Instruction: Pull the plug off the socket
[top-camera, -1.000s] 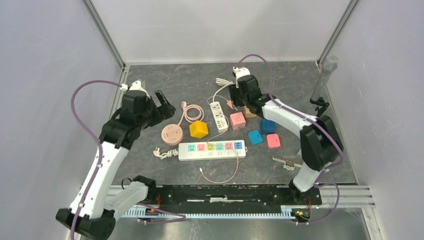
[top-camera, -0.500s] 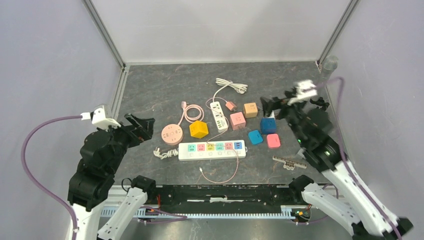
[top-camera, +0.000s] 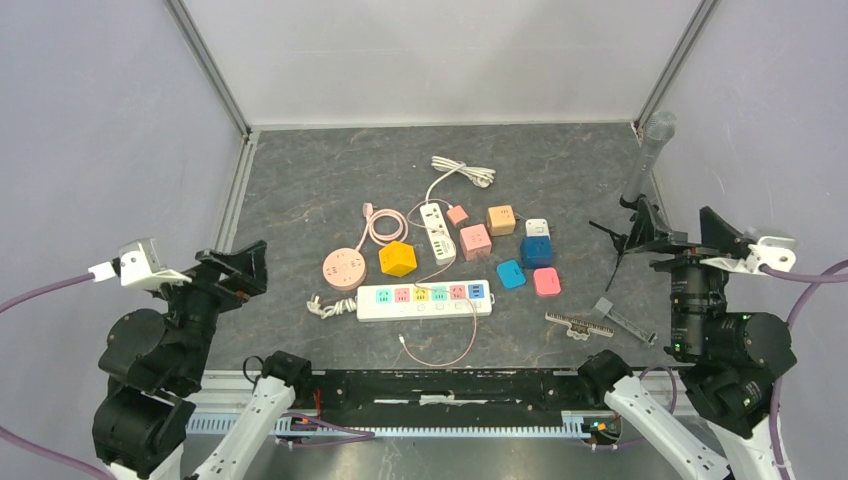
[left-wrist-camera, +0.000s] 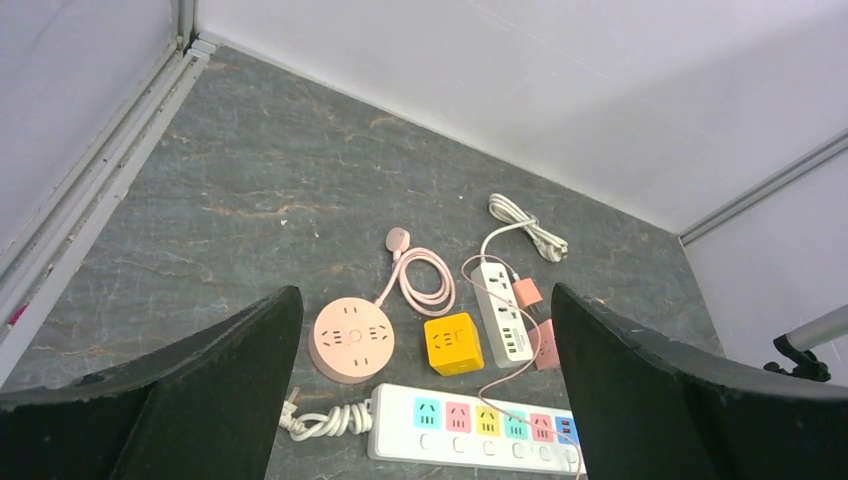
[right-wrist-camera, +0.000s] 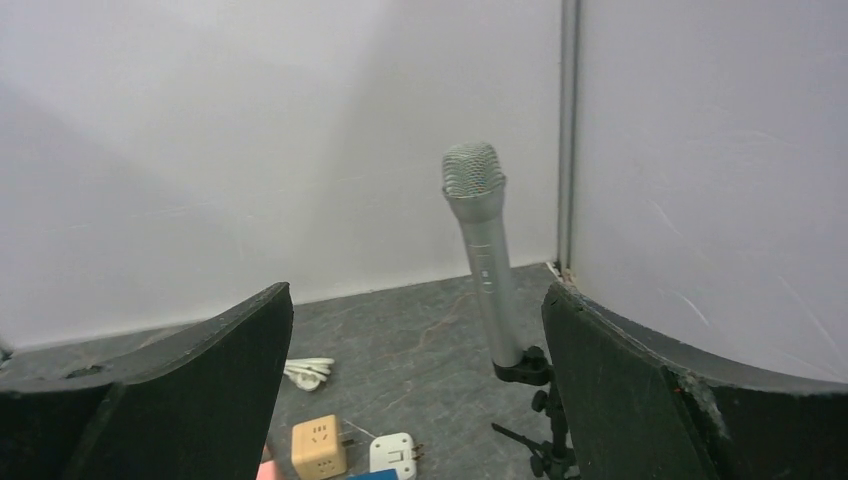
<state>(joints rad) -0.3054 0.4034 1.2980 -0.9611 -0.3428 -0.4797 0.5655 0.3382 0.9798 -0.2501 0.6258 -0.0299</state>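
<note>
A small white plug (top-camera: 537, 228) lies loose on the grey table beside a tan cube socket (top-camera: 501, 219) and a blue cube (top-camera: 536, 250). In the right wrist view the plug (right-wrist-camera: 393, 452) shows bare prongs, a small gap from the tan cube (right-wrist-camera: 318, 446). My left gripper (top-camera: 245, 272) is open and empty, raised at the near left; its view (left-wrist-camera: 425, 295) looks down on the sockets. My right gripper (top-camera: 690, 240) is open and empty, raised at the near right, and its view (right-wrist-camera: 417, 290) faces the back wall.
A long white power strip (top-camera: 425, 299), round pink socket (top-camera: 343, 268), yellow cube (top-camera: 397, 259), pink cube (top-camera: 475, 241), small white strip (top-camera: 437, 230) and pink plug (top-camera: 457, 214) lie mid-table. A microphone on a stand (top-camera: 650, 150) stands at the right. Metal parts (top-camera: 580, 322) lie near the front.
Both arms have drawn back from the table centre toward the near corners. My right gripper has left the tan cube. The white plug now lies free beside it.
</note>
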